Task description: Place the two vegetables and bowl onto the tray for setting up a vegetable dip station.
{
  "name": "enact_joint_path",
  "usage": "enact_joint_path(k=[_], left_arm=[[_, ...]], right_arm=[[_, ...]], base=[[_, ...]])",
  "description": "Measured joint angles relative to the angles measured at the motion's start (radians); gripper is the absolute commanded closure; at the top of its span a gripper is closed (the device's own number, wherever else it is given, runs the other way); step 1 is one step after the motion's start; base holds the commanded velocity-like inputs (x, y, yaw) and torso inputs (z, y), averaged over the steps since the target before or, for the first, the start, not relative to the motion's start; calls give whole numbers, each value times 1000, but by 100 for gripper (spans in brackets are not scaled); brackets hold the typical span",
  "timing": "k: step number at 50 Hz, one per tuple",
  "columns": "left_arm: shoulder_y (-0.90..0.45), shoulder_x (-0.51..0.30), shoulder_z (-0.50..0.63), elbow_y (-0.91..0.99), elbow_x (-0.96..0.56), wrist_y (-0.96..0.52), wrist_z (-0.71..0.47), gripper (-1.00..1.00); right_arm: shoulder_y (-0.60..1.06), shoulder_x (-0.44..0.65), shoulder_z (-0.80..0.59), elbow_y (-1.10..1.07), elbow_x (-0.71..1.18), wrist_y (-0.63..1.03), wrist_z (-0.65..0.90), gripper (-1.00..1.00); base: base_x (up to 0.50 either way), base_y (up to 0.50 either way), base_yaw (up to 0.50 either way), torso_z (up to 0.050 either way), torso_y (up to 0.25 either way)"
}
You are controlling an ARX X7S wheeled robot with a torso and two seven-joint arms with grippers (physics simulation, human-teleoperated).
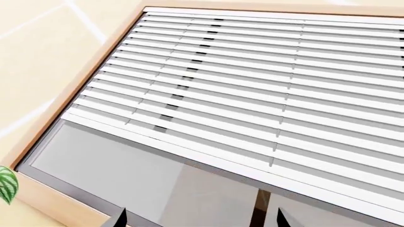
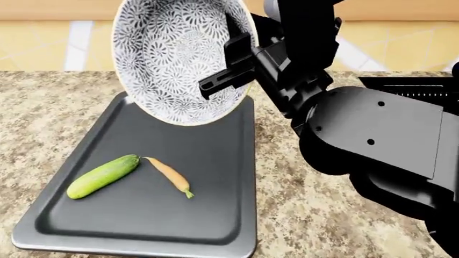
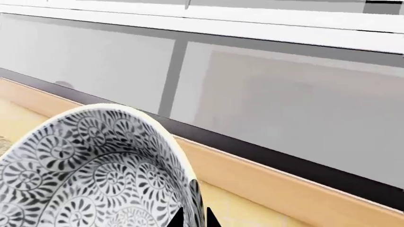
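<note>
Left wrist view: the left gripper [image 1: 200,218] points up at a window with white slatted blinds [image 1: 252,80]; only two dark fingertips show, set apart with nothing between them, and a green leaf [image 1: 7,183] edges into frame.

Head view: the right gripper [image 2: 231,64] has its fingers clamped on the rim of the bowl [image 2: 172,59], which hangs tilted steeply on edge above the far end of the tray [image 2: 215,226]. The cucumber [image 2: 102,176] and carrot [image 2: 169,175] lie near the tray's middle, tips almost touching, on the dark tray.

Right wrist view: the bowl's patterned inside fills the near corner, two fingertips [image 3: 177,218] pinching its pale rim, window behind.

The remaining step is setting the bowl down. It is best levelled first, then lowered onto the bare far end of the tray, well apart from both vegetables, and released only once its base rests flat.
</note>
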State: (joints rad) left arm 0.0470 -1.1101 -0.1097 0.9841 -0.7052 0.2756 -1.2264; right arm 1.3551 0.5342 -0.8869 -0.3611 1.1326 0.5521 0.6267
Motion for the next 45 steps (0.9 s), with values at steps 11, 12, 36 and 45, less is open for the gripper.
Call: enact_joint_path(k=[11, 12, 36, 45], left_arm=[[3, 0, -3, -1, -1, 3, 1, -100], [3, 0, -2, -1, -1, 3, 1, -100], [-19, -1, 19, -1, 1, -8, 2, -100], [-25, -2, 23, -2, 0, -9, 2, -100]], right_arm=[[45, -100, 77, 152, 168, -2, 11, 100], [49, -111, 83, 171, 180, -3, 14, 100], [74, -332, 186, 564, 441, -12, 125, 100], [108, -379, 188, 676, 499, 19, 157, 100]], base=[[0, 0, 0, 0, 1], [0, 0, 0, 0, 0], [0, 0, 0, 0, 0], [0, 0, 0, 0, 0]])
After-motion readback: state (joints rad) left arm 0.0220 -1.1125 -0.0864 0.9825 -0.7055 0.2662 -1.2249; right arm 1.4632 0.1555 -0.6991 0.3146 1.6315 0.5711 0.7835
